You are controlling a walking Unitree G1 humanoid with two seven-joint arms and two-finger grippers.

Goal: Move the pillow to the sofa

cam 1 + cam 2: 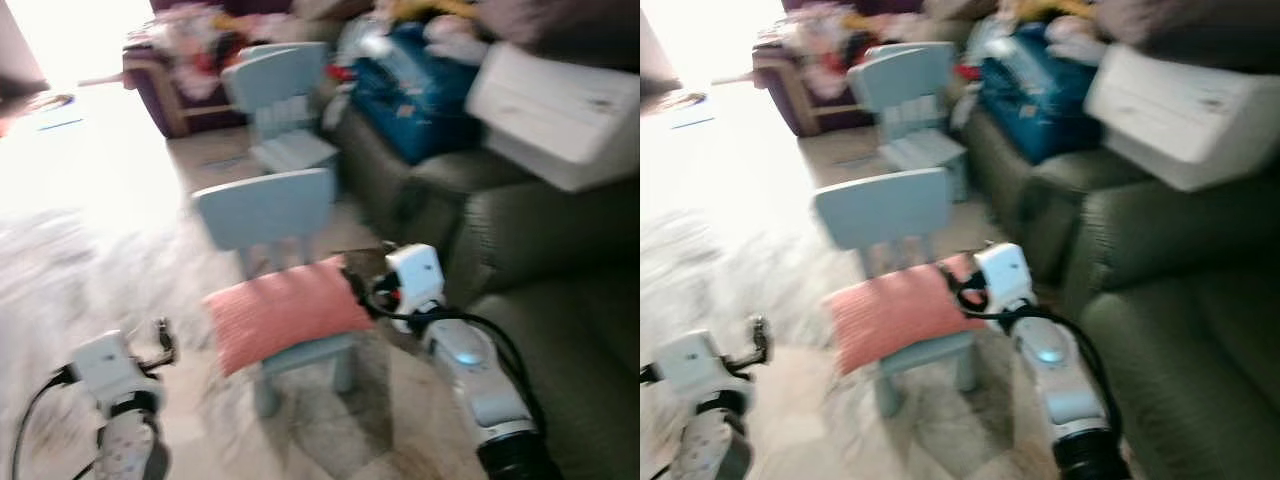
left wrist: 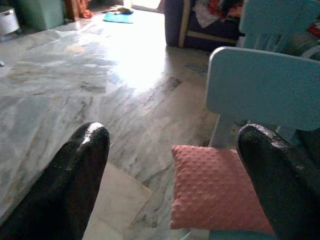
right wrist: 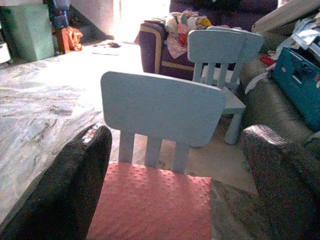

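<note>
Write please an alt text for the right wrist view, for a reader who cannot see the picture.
A pink pillow lies on the seat of a small light blue chair, seen between the two open black fingers of the right pincer. Behind stand a second blue chair, a dark sofa holding a blue bag, and a sunlit marble floor.
</note>
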